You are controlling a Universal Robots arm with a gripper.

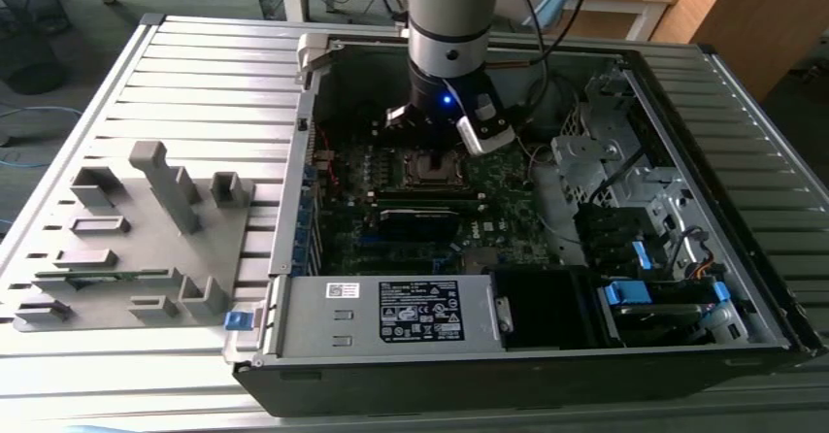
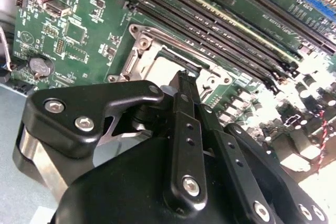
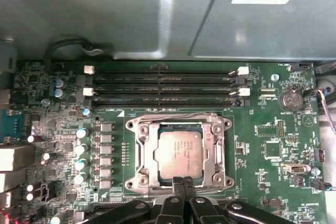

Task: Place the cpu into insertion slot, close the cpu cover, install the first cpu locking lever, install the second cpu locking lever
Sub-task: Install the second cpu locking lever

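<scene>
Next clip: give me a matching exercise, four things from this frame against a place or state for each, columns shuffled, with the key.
Things
1. cpu
2. cpu cover
3. gripper
4. memory slots

Place or state
A. long, black, beside the socket
B. fingers together at the socket's edge
C. seated in the insertion slot
D. down, framing the chip

Pairs: 1-C, 2-D, 3-B, 4-A

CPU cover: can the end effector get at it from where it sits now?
Probably yes. The end effector sits right at the edge of the cpu cover, which lies down over the cpu, with nothing between them.
</scene>
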